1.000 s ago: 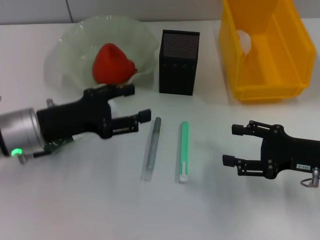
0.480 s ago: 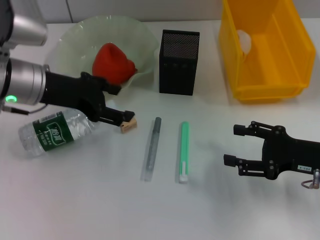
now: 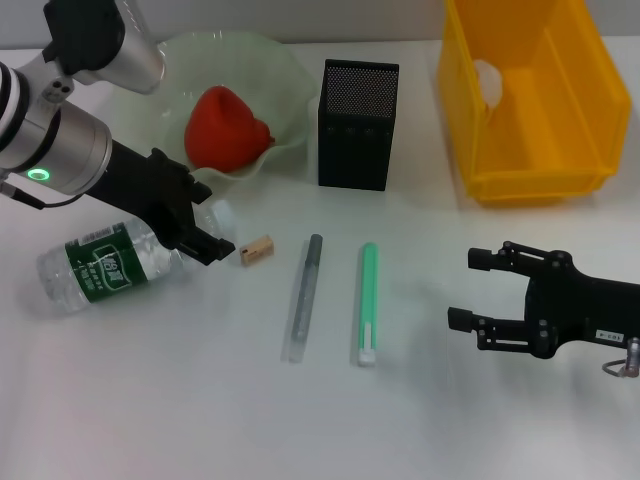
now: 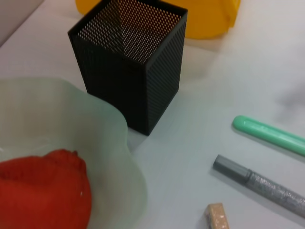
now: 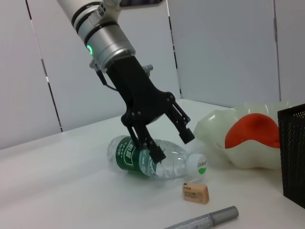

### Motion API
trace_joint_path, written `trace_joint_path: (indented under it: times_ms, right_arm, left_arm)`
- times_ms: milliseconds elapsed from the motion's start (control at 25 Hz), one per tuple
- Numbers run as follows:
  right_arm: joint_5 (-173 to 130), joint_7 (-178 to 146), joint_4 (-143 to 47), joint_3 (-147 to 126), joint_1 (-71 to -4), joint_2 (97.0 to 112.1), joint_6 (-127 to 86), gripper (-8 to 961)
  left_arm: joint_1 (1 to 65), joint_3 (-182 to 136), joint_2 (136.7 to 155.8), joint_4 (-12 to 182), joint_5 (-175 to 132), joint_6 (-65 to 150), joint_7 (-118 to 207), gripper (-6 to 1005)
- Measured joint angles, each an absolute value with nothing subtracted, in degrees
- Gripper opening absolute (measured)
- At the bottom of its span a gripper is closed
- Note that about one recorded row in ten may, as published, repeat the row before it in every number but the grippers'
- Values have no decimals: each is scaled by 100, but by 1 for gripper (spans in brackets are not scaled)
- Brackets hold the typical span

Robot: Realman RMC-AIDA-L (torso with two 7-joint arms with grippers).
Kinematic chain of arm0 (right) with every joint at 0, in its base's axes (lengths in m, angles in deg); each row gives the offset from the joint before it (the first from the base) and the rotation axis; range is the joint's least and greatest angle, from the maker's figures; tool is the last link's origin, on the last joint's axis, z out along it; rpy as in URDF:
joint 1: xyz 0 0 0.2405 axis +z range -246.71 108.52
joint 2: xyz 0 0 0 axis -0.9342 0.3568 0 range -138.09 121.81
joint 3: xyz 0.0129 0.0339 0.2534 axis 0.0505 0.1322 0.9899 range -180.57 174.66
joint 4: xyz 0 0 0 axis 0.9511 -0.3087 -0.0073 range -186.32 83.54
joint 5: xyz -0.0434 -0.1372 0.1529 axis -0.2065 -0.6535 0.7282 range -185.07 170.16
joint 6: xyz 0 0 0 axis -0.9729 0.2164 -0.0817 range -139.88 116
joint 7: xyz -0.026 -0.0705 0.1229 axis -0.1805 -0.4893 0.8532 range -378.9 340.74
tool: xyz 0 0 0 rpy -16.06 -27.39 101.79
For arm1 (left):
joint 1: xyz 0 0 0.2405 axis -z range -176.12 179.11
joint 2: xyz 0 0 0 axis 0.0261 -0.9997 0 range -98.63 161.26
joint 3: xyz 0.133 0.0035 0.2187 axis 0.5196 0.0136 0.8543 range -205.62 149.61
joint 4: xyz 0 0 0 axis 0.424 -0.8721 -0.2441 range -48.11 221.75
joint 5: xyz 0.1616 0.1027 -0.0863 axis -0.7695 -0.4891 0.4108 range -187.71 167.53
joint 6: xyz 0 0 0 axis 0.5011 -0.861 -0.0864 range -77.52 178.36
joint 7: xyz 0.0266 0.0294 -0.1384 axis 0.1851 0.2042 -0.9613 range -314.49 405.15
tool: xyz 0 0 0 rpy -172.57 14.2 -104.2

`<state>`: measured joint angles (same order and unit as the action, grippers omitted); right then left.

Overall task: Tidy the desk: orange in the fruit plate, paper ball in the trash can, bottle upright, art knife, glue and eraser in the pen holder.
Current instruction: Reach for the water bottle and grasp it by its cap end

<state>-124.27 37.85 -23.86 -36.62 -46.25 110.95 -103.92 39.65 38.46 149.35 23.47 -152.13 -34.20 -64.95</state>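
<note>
The bottle [image 3: 110, 262] lies on its side directly under the left hand [image 3: 200, 232], cap end toward the fingertips and label end back beneath the wrist. That hand is spread wide and holds nothing, its fingers straddling the clear shoulder of the bottle near the cap (the right wrist view shows this best). The step in hand looks like gripping the bottle to stand it up. To do it well, the fingers should close across the body just behind the cap rather than on the cap itself, since thin clear plastic will flex and may roll out sideways; then tip it onto its base and let go only once it stands steady.

The eraser [image 3: 257, 249] sits just beyond the fingertips, close enough to be knocked. Farther out from the hand lie a grey pen-like stick [image 3: 301, 297] and a green one [image 3: 367, 303]. Behind the hand the orange [image 3: 226, 128] already rests in the fruit plate [image 3: 140, 75], with the pen holder [image 3: 357, 125] beside it.

The right hand [image 3: 478, 290] hovers well apart, open and empty, short of the trash can [image 3: 530, 100]. The bench [image 3: 200, 420] is plain white and smooth; pale panelled walls stand behind it.
</note>
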Motion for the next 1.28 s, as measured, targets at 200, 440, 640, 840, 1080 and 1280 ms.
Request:
trace_joint_path:
  times_ms: [200, 440, 640, 840, 1080, 1280]
  right_arm:
    - [-12386, 3775, -2388, -3661, -4638, 11095, -10403, 824]
    - [-12382, 3751, -2388, -3661, -4645, 11095, -10413, 824]
    - [-12382, 3737, -2388, -3662, -4667, 11095, -10421, 824]
    - [-12382, 3718, -2388, -3669, -4691, 11096, -10489, 824]
    - [-12382, 3716, -2388, -3670, -4697, 11096, -10530, 824]
    - [-12382, 3715, -2387, -3663, -4703, 11090, -10569, 824]
  left_arm:
    - [4021, 3827, 14971, 2403, -15354, -3412, -6522, 761]
    - [4045, 3886, 14980, 2580, -15537, -3067, -6547, 759]
    - [4176, 3901, 14988, 2900, -15582, -2912, -6499, 758]
    - [4222, 4031, 14991, 3061, -15590, -2785, -6486, 757]
    - [4230, 4095, 14997, 3099, -15585, -2784, -6484, 756]
    - [4209, 4297, 15002, 3151, -15582, -2615, -6482, 755]
